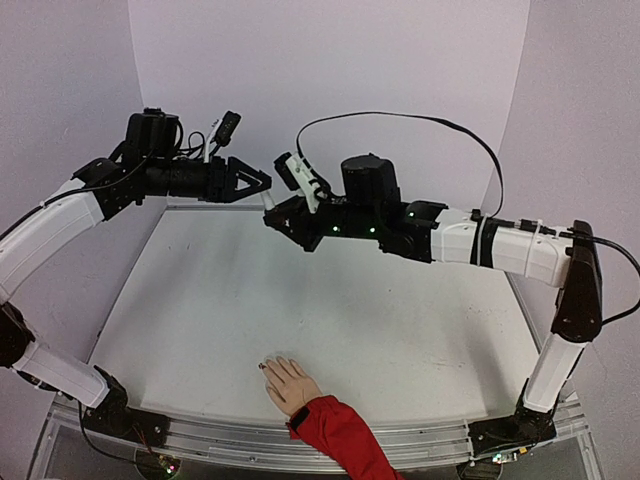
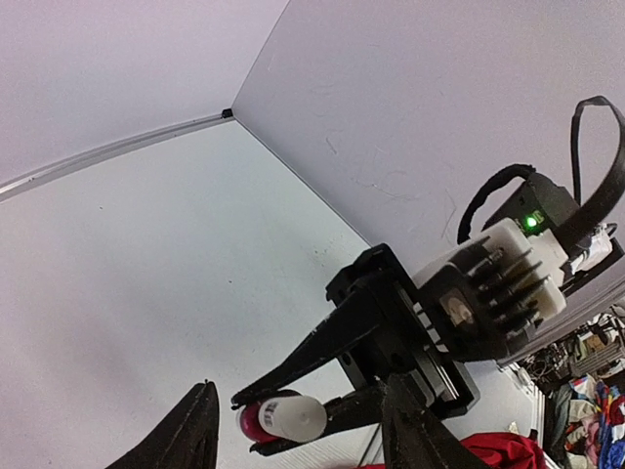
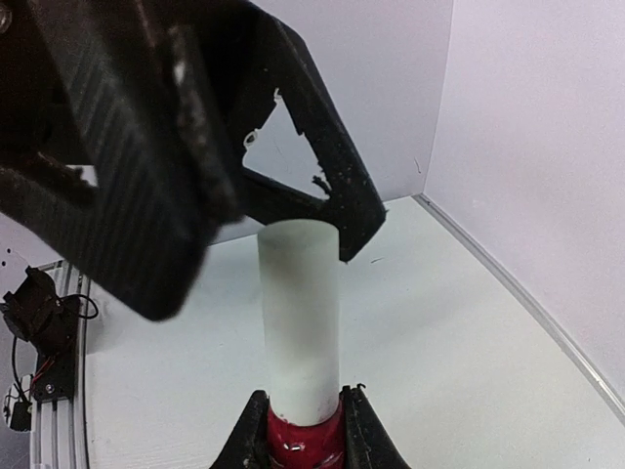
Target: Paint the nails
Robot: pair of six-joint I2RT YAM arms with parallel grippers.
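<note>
The polish bottle is clamped at its red base by the right gripper so that the white cap is presented to the half-open left gripper, presumably for unscrewing.

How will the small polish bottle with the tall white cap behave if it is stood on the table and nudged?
The polish bottle looks stiff: the right gripper pinches its red base without denting it. Its tall, narrow white cap probably makes it tip easily. Being round, it would likely roll once down.
</note>
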